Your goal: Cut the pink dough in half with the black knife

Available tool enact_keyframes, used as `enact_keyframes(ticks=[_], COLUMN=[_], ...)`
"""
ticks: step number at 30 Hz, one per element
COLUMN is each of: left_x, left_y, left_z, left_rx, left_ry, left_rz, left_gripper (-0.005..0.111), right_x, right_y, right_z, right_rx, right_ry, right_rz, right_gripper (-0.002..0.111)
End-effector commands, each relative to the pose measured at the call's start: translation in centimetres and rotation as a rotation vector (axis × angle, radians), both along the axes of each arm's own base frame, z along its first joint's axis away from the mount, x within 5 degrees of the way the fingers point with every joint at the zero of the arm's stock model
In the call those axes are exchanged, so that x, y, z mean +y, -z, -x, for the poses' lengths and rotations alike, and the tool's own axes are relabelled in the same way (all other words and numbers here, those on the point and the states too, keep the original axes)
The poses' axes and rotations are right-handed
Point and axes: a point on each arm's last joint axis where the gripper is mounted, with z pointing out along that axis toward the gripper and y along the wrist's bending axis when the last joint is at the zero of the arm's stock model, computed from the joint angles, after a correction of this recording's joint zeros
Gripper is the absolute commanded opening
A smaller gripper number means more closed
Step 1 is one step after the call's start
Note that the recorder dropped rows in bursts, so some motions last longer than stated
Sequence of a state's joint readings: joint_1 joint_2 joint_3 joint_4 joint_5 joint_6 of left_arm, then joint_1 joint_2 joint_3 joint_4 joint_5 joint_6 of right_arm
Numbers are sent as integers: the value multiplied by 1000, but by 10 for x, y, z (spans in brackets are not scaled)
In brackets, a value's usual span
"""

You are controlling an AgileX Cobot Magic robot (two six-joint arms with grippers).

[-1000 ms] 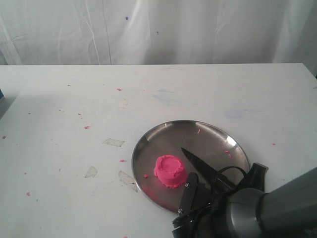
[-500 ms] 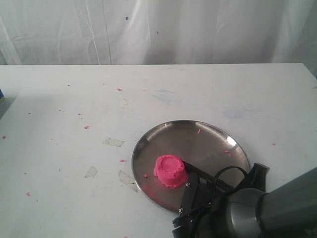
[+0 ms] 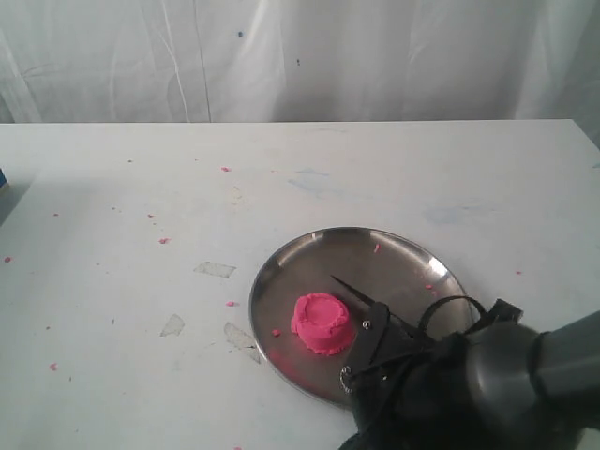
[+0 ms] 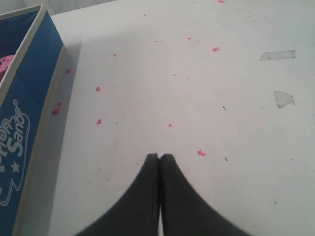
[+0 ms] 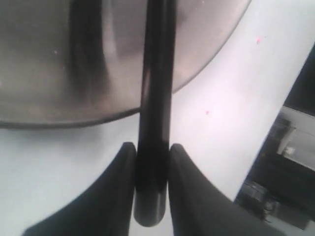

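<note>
The pink dough [image 3: 322, 324], a whole round mound with a dimpled top, sits at the near left of the steel plate [image 3: 375, 255]. The black knife [image 3: 356, 292] slants over the plate just right of the dough, its tip pointing away to the far left. My right gripper [image 3: 379, 328] is shut on the knife's handle at the plate's near edge. In the right wrist view the handle [image 5: 156, 78] runs straight between the fingers of the right gripper [image 5: 152, 147], over the plate [image 5: 49, 73]. The left gripper [image 4: 159, 156] is shut and empty above bare table.
Pink crumbs dot the white table. Tape scraps [image 3: 216, 269] lie left of the plate. A blue cardboard box [image 4: 24, 98] stands beside the left gripper. A white curtain hangs behind the table's far edge. The table's right edge shows in the right wrist view.
The right gripper has closed on the knife handle. The knife has swung from lying flat on the plate, and its tip now sits a little further left, closer to the dough.
</note>
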State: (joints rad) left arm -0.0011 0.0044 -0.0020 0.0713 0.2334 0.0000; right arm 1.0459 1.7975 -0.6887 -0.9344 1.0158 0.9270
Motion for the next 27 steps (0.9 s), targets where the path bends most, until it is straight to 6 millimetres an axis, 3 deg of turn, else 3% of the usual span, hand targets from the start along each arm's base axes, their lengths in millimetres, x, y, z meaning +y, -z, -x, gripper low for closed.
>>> enact_keyframes(ticks=[1, 7, 19, 27], left_x=[0, 0, 0, 0], left_y=[0, 0, 0, 0], left_z=[0, 0, 0, 0], left_rx=[-3, -3, -3, -3], left_ry=[5, 5, 5, 5], left_rz=[7, 7, 7, 7], left_gripper=[0, 0, 0, 0], right_x=[-7, -22, -60, -86], right_y=[-15, -30, -41, -47], right_z=[-7, -20, -51, -58], right_rx=[33, 23, 130, 277], right_ry=[27, 93, 291, 427], right_rz=[-135, -253, -694, -954], right_gripper=[0, 0, 0, 0])
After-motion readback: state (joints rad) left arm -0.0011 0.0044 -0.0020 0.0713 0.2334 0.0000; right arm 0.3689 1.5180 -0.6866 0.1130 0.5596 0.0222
